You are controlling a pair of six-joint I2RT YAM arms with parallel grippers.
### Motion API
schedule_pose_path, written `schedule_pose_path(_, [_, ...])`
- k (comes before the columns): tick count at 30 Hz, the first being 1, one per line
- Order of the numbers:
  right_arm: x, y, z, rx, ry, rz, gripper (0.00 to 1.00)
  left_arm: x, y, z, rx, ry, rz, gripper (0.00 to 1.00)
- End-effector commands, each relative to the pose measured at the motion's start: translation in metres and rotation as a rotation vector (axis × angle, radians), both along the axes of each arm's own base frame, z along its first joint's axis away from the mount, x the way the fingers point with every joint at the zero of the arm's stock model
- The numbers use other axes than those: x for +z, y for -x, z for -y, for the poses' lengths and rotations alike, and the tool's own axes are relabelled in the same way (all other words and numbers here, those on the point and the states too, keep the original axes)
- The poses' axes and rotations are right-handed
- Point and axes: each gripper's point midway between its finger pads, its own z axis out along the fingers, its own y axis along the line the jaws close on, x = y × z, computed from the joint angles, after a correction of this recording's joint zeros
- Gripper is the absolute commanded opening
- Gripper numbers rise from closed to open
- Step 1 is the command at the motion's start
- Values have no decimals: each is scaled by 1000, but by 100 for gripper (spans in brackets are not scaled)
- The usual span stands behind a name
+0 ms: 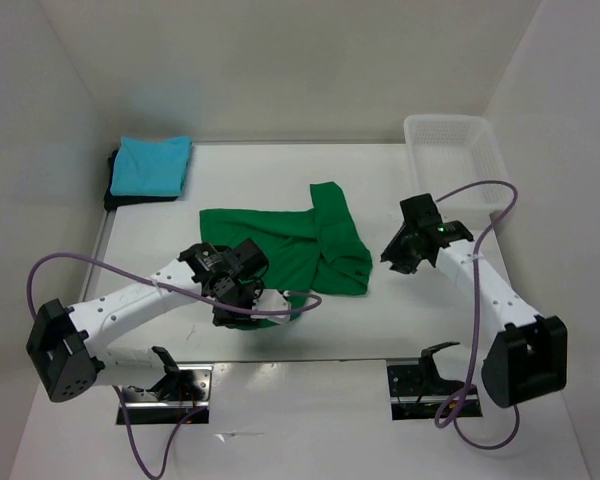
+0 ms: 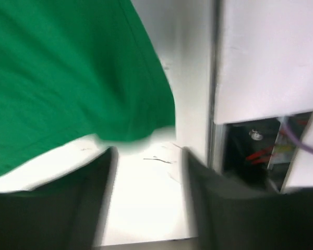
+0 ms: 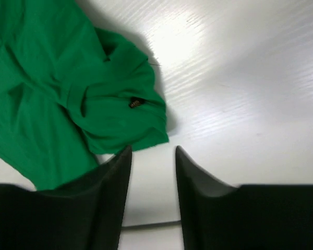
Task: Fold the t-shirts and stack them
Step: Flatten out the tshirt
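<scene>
Left gripper and right gripper jaws apart, empty; I'd pinch the green t-shirt at its lower-frame hem corners evenly, then fold.

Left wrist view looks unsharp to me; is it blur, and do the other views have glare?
Left wrist: yes, blur smears the green shirt edge. Right wrist: sharper, with a bright glare patch on the table and a dark shadow beside the shirt. Top external: sharp, soft even light.

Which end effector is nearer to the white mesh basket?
Right. The right end effector is just in front of the basket, off its near left corner. The left end effector is far across the table, at the near edge of the green t-shirt.
</scene>
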Motion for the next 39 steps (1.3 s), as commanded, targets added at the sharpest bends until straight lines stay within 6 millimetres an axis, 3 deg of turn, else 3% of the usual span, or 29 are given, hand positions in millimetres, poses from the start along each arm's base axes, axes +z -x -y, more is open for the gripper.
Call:
schedule_pose_path(1, [38,8,18,-61,40,67,48,19,34,-3,-75,14,-171,63])
schedule_pose_path(2, [54,-6,10,-24,4,149,56,22,32,0,-76,24,-162,94])
schedule_pose_path(3, [72,-15,-2,24,-35,206,65,30,22,-1,-53,43,-124,100])
schedule_pose_path(4, [76,-23,-9,64,-24,216,69,33,5,1,-30,64,-70,100])
schedule_pose_path(6, [76,-60,-18,94,83,195,77,51,-29,10,34,175,41,100])
schedule_pose_path(7, [75,-70,-35,153,124,185,79,53,-45,4,111,197,69,100])
schedule_pose_path(8, [102,-97,-46,188,156,252,81,56,-59,7,158,223,93,100])
schedule_pose_path(9, [76,-118,-54,219,214,186,83,54,-72,8,211,231,115,100])
schedule_pose_path(10, [75,-136,-55,227,249,193,84,59,-102,7,322,261,202,100])
schedule_pose_path(11, [104,-165,-65,259,256,277,85,48,-117,2,395,240,225,100])
schedule_pose_path(12, [72,-187,-72,287,296,215,87,55,-147,3,466,282,316,100])
schedule_pose_path(13, [67,-204,-75,299,322,206,88,53,-165,-4,542,280,353,100])
schedule_pose_path(14, [105,-235,-87,312,320,311,88,36,-186,-25,684,249,341,100])
schedule_pose_path(15, [43,-244,-89,354,373,153,88,44,-212,-32,755,300,374,100])
schedule_pose_path(16, [32,-255,-93,368,383,129,88,43,-229,-43,830,332,362,100])
schedule_pose_path(17, [81,-282,-104,337,384,283,88,25,-249,-68,991,368,275,100])
schedule_pose_path(18, [46,-293,-112,331,369,250,88,43,-274,-77,1053,435,284,100])
schedule_pose_path(19, [32,-299,-114,342,338,239,88,45,-287,-88,1120,469,259,100])
schedule_pose_path(20, [32,-305,-118,342,325,263,88,26,-301,-111,1239,480,195,100])
schedule_pose_path(21, [5,-311,-119,332,335,236,88,29,-313,-118,1269,523,185,100])
schedule_pose_path(22, [12,-317,-129,343,329,287,87,28,-323,-126,1300,533,190,100])
schedule_pose_path(23, [6,-321,-131,342,327,293,85,23,-336,-139,1333,538,197,100])
schedule_pose_path(26, [-24,-325,-148,366,326,290,85,9,-356,-152,1366,504,222,100])
schedule_pose_path(27, [-28,-325,-158,378,323,298,85,4,-359,-155,1373,491,222,100])
schedule_pose_path(31, [-84,-308,-167,432,365,194,85,-33,-360,-149,1376,463,130,100])
schedule_pose_path(33, [-100,-298,-163,440,402,141,85,-44,-353,-147,1379,449,92,100])
schedule_pose_path(37, [-117,-286,-161,450,460,90,85,-61,-345,-146,1386,430,65,100])
schedule_pose_path(39, [-117,-286,-161,450,460,90,79,-70,-343,-146,1389,421,53,100])
